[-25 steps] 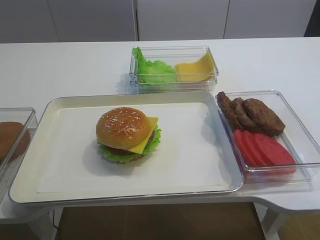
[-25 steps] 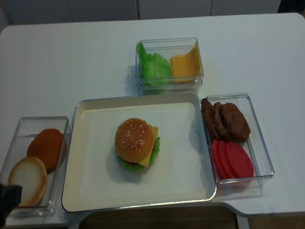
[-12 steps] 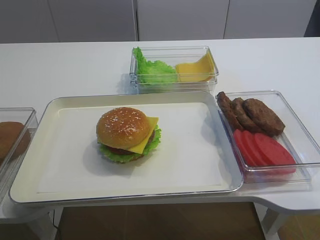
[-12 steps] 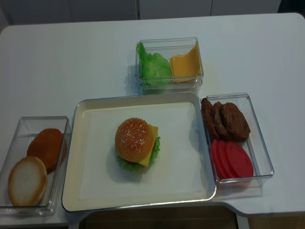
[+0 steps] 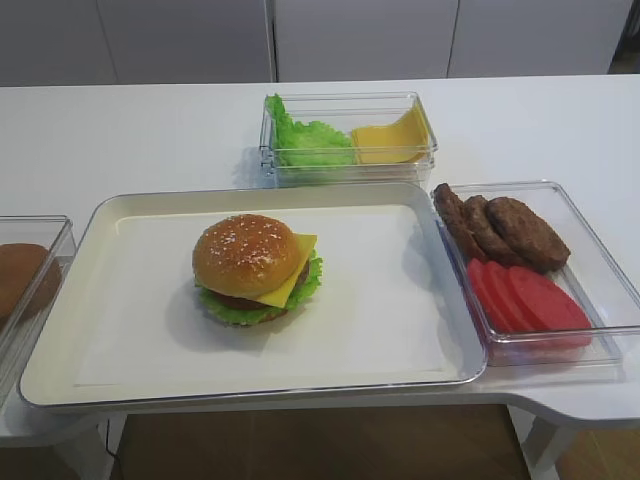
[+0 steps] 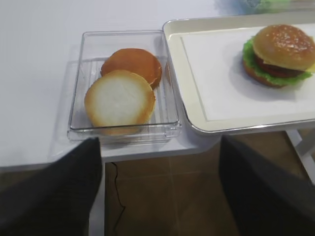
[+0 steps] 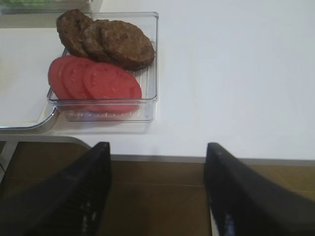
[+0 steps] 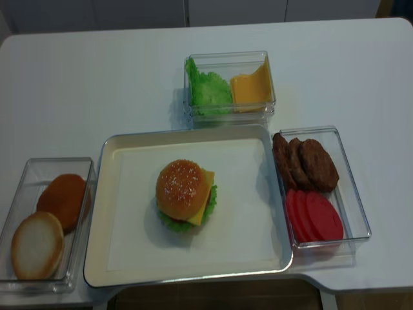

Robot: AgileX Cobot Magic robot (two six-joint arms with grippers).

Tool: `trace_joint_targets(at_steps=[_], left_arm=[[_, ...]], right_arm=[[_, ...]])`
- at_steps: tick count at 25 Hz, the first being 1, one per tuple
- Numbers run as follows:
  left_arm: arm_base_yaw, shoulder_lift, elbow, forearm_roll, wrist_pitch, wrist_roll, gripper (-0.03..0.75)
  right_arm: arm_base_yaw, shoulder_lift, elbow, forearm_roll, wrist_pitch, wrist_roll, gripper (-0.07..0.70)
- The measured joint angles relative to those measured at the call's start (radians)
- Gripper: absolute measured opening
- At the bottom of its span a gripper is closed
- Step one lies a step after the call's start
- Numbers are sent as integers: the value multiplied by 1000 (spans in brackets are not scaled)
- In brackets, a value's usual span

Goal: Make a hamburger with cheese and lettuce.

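Exterior high: the hamburger (image 5: 256, 268) stands assembled left of centre on the tray (image 5: 420, 360), lettuce (image 5: 310, 278) and cheese (image 5: 298, 262) showing; apparently nothing remains but retreat.

Right wrist: right tool (image 7: 157, 189) wide, empty, off the desk's (image 7: 236, 73) near edge.

Left wrist: left tool (image 6: 160, 189) wide, empty, with open room.
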Motion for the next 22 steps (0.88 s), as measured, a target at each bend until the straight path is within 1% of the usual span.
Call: trace_joint_targets(at_steps=[12, 16, 19, 22], left_arm=[[0, 0, 116, 18, 0, -9, 547], [0, 0, 120, 44, -36, -33, 547], [0, 0, 133, 77, -53, -44, 547], [0, 0, 147, 76, -72, -42, 547]], right_arm=[[0, 0, 0, 0, 0, 0, 449], [0, 0, 0, 0, 0, 0, 450], [0, 0, 0, 0, 0, 0, 450], [0, 0, 0, 0, 0, 0, 450]])
